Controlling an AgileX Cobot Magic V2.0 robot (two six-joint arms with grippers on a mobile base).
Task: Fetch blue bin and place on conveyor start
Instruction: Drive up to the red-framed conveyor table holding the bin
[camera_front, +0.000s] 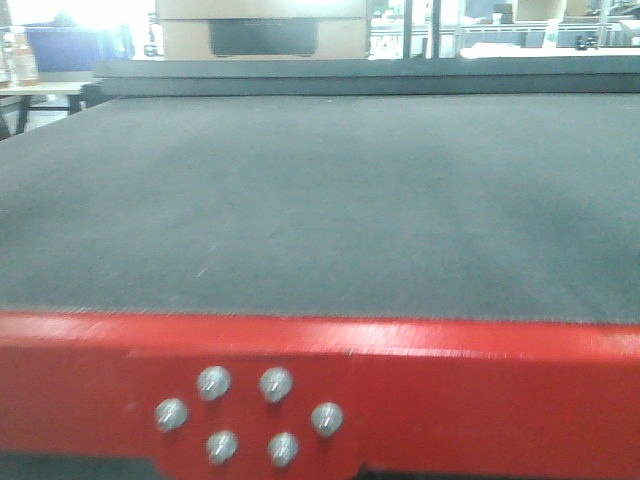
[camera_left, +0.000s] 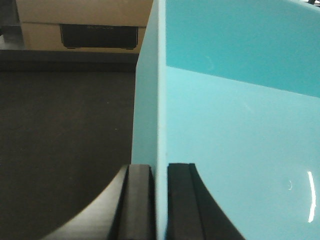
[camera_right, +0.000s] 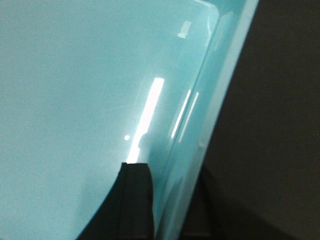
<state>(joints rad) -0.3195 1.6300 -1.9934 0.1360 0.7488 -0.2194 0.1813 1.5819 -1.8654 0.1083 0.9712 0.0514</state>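
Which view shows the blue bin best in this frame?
The left wrist view: the blue bin shows its wall edge and inside, clamped by the left gripper. The right wrist view shows only glossy interior and a rim, pinched by the right gripper. The front view shows the conveyor belt but no bin.

Materials and finishes, as seen

Belt (camera_front: 320, 200): matt dark grey, fine woven texture. Strip (camera_front: 480, 400): glossy red, faintly brushed. Bolts (camera_front: 275, 384): shiny bare metal, domed heads. Bin (camera_left: 240, 150): smooth glossy turquoise plastic, showing light reflections.
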